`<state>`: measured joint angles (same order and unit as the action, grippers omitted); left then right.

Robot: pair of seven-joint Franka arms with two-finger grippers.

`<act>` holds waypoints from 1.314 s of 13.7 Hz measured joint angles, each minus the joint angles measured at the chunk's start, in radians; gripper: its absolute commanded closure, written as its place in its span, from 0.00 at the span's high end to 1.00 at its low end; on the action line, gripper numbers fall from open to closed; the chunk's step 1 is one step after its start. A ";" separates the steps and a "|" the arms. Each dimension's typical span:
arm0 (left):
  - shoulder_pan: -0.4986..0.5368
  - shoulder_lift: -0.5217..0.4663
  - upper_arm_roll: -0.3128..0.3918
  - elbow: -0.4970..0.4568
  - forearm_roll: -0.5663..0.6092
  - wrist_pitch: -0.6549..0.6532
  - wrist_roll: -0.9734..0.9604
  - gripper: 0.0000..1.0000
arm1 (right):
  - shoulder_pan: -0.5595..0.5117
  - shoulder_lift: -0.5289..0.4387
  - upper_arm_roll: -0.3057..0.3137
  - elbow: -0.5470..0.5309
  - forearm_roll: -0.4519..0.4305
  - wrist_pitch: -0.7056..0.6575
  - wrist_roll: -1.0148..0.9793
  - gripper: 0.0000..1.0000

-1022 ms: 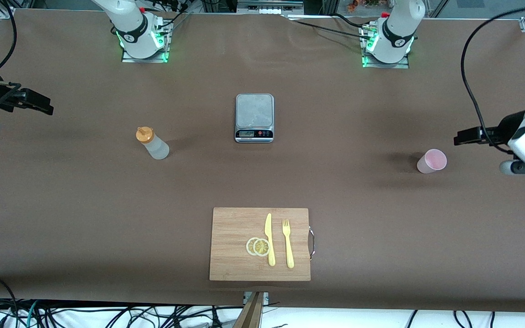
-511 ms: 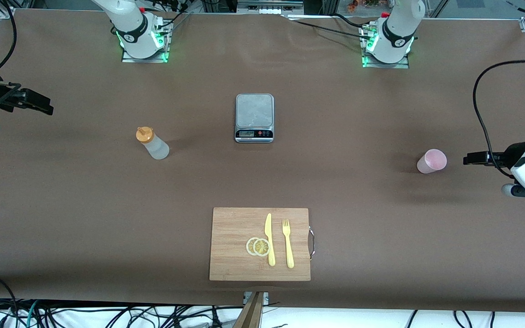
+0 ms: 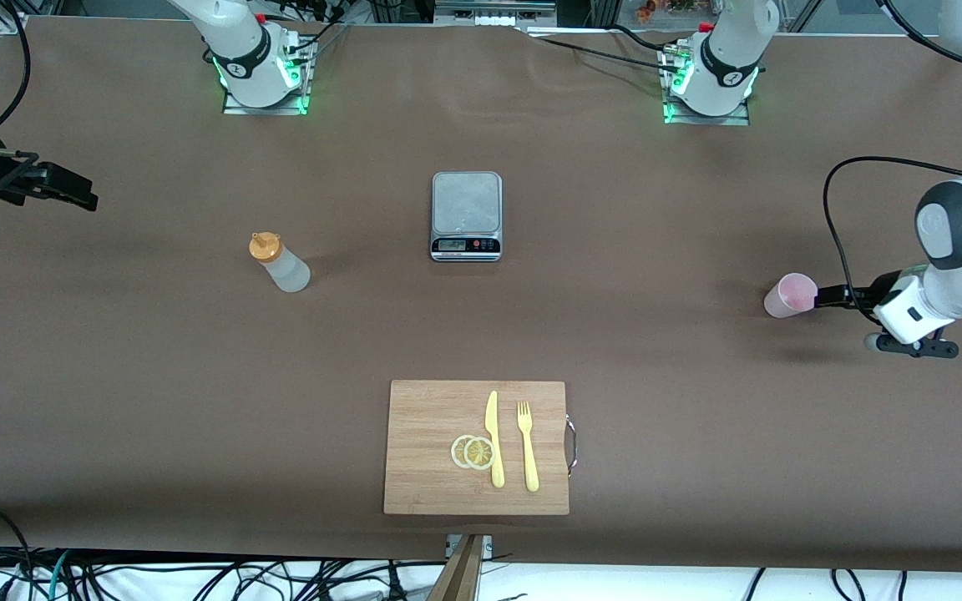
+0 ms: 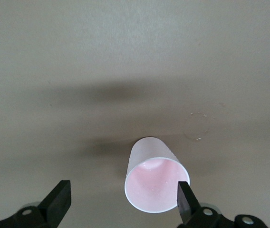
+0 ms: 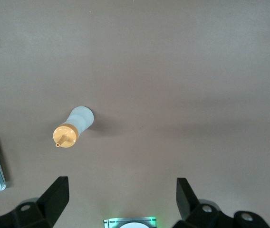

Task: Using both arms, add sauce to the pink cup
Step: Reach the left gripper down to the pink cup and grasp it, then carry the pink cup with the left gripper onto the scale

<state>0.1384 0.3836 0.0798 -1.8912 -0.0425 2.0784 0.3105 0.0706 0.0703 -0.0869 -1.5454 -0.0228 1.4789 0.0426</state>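
The pink cup stands upright near the left arm's end of the table. It also shows in the left wrist view. My left gripper is open, still higher than the cup, on the table-end side. In the left wrist view the cup's rim sits between the jaws, close to one fingertip. The sauce bottle with its orange cap stands toward the right arm's end and shows in the right wrist view. My right gripper waits open and empty, well apart from the bottle.
A kitchen scale stands mid-table, farther from the front camera. A wooden cutting board near the front edge carries a yellow knife, a fork and two lemon slices.
My left arm has swung down and in from the table's end, bringing the open gripper toward the pink cup. The right arm, cup and bottle have not moved.
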 measured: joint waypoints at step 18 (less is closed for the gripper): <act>-0.010 -0.036 0.027 -0.195 0.000 0.187 0.009 0.00 | 0.000 0.000 0.000 0.000 0.000 0.000 0.000 1.00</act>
<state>0.1289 0.3472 0.1067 -2.0864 -0.0428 2.2653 0.3191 0.0706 0.0703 -0.0870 -1.5454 -0.0228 1.4789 0.0425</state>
